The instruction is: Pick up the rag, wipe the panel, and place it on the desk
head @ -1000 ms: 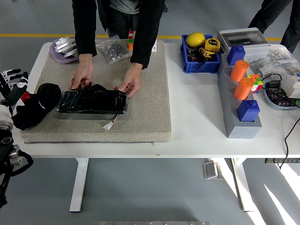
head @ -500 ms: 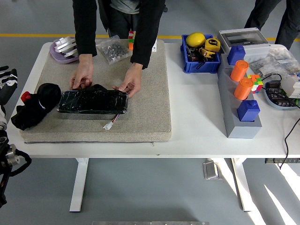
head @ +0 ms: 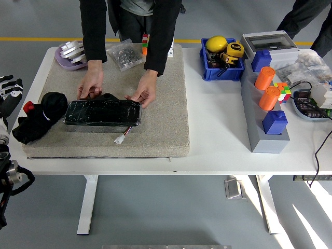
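The black rag, with a small red patch on it, lies bunched on the left end of the beige mat. Just to its right is the panel, a dark glossy slab with a red and white cable at its front. A person at the far side holds the panel's far edge with both hands. My left hand is at the picture's left edge, off the table's side, apart from the rag, fingers spread and holding nothing. My right arm does not show.
A purple tray and a plastic bag of parts lie at the mat's far edge. To the right stand a blue bin with tape measures, a grey block with orange cylinders and blue blocks, a puzzle cube and cables.
My left hand has barely moved. The rag, the panel and the person's hands have stayed put.
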Robot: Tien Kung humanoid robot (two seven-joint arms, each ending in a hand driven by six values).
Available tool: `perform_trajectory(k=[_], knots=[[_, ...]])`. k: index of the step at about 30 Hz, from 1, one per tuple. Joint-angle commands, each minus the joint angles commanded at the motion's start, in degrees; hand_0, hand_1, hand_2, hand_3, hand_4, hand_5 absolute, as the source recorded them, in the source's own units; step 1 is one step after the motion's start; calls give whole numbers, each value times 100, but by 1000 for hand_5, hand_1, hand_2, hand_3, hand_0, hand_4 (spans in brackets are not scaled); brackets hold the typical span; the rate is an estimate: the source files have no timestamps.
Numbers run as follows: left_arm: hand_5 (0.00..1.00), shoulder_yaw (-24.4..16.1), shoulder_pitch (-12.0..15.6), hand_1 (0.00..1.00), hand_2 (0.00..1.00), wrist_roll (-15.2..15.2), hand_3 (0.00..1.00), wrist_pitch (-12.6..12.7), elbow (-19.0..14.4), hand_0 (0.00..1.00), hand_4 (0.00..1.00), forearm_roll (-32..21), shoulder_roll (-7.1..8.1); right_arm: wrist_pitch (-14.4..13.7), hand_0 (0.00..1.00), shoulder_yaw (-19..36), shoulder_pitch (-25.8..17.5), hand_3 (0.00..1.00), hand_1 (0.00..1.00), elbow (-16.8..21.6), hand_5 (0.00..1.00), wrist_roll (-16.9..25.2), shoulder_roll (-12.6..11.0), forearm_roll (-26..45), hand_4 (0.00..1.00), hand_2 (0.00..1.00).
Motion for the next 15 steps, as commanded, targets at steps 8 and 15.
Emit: perform_trajectory(k=[8,15], knots=[[218,13,-41,528,564,155,586,-73,39,367,741,146,8,-3,661,-21,12,566,642,-2,467,16,6,52,943,670],[216,-2,-46,556,587,246,594,-165,74,384,747,230,8,-5,661,-20,13,565,642,-1,467,16,9,56,943,670]])
